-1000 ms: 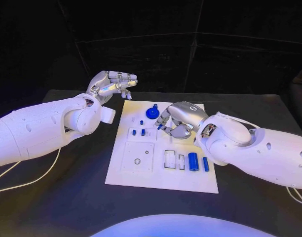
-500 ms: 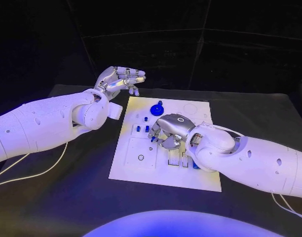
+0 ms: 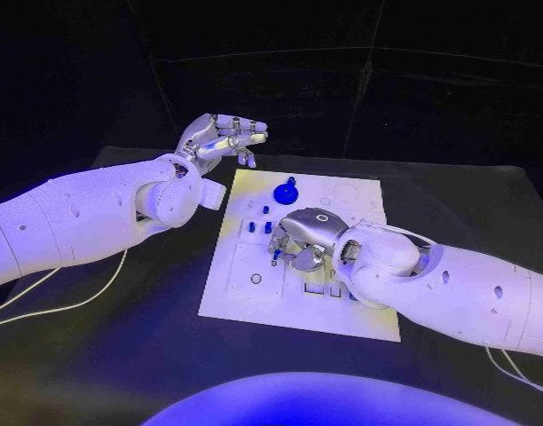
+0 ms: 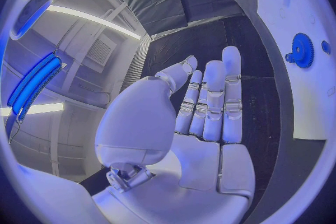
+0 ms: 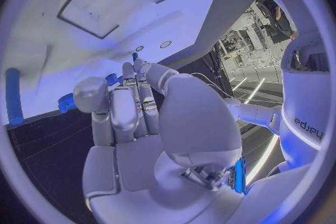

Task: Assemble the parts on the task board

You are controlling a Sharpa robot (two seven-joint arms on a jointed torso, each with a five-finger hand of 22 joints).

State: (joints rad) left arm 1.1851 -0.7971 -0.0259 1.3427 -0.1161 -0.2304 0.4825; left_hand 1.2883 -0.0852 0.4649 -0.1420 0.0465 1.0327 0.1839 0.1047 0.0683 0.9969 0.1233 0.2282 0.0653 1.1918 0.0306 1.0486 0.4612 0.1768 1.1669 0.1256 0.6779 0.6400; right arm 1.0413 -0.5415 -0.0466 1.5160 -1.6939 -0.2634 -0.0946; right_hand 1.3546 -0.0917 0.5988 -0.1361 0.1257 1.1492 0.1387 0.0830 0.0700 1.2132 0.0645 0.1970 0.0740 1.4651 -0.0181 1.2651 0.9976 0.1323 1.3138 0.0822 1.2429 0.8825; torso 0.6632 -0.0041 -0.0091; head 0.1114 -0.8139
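Hovering over the task board (image 3: 240, 297), right hand (image 3: 308, 238) grip unclear; left hand (image 3: 221, 138) spread empty.

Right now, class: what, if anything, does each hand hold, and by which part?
The left hand holds nothing. The right hand hangs over the task board, fingers curled; whether it holds a part cannot be told.

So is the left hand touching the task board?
Apart. In the head view the left hand is raised beyond the task board far-left corner, dark table showing between them.
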